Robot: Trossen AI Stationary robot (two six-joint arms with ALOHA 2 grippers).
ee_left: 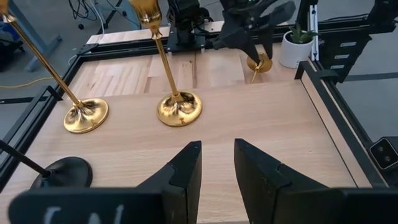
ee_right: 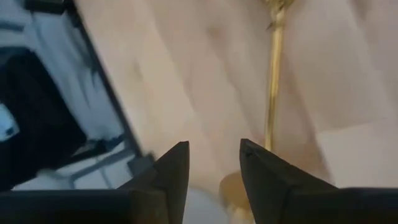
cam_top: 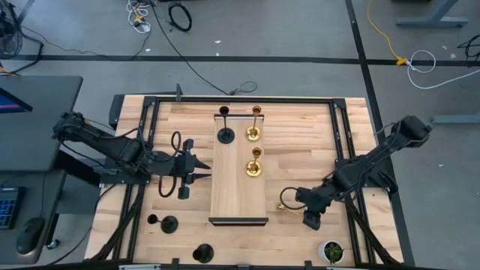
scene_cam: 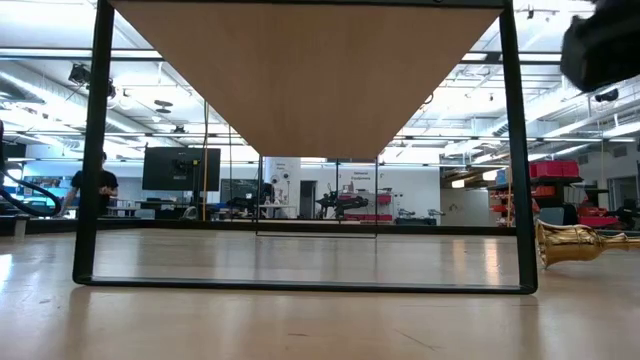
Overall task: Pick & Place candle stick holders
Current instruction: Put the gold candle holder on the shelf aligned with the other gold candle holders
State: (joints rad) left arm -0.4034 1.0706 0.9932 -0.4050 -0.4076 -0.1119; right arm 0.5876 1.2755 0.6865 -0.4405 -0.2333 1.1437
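Observation:
A raised wooden board [cam_top: 238, 196] stands mid-table. On its far half stand two gold candlestick holders [cam_top: 253, 133] [cam_top: 253, 166] and a black one [cam_top: 224, 135], each on its round base. They also show in the left wrist view: the gold ones [ee_left: 179, 109] [ee_left: 84, 115] and the black one [ee_left: 65, 171]. My left gripper [cam_top: 202, 169] is open and empty at the board's left edge. A third gold holder [cam_top: 286, 201] lies on its side on the table, right of the board. My right gripper [ee_right: 214, 168] is open just above its base end [ee_right: 231, 190]. Two black holders [cam_top: 165, 222] [cam_top: 202, 253] are at the near left.
A small green plant in a white pot [cam_top: 331, 251] stands at the near right corner. A black metal frame [cam_top: 341, 135] runs around the tabletop. The board stands on thin black legs [scene_cam: 515, 150], with open space under it.

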